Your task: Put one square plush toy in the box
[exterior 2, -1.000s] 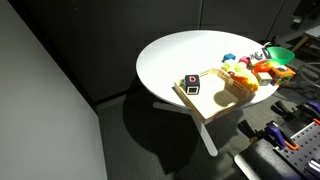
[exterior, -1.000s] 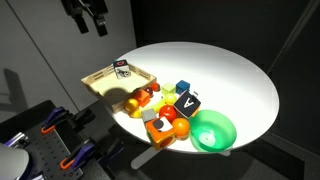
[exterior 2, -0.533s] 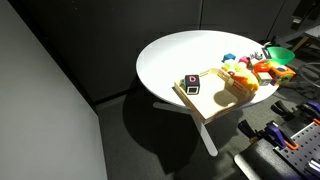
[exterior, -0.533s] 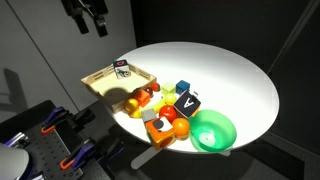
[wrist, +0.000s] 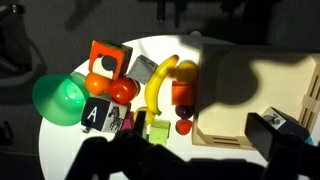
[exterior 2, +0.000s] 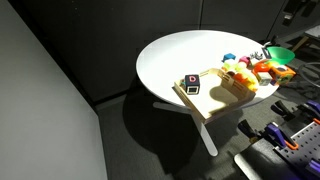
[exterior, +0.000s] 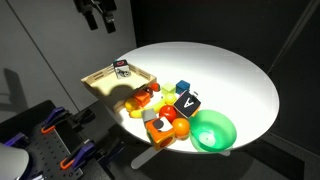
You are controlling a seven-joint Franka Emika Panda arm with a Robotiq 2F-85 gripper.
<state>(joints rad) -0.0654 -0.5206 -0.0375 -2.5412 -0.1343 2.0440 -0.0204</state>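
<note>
A square plush toy [exterior: 121, 68], black with a white mark, lies inside the tan box [exterior: 100, 88] near its far corner. It shows in both exterior views [exterior 2: 191, 84], and in the wrist view [wrist: 272, 128] it is a dark shape at the box's [wrist: 250, 95] lower right. A second black plush cube marked "A" [exterior: 185, 103] sits among the toys [wrist: 97, 115]. My gripper [exterior: 100, 20] hangs high above the table, behind the box, open and empty.
A green bowl [exterior: 212, 130] stands at the table's near edge. A banana [wrist: 158, 82], a blue cube [exterior: 182, 87], an orange-and-white block [exterior: 157, 125] and small fruits crowd between the bowl and the box. The round white table [exterior: 230, 70] has a dark surround.
My gripper has shifted a little to the right at the top of the exterior view, still high above the table. The toys and the box have not moved.
</note>
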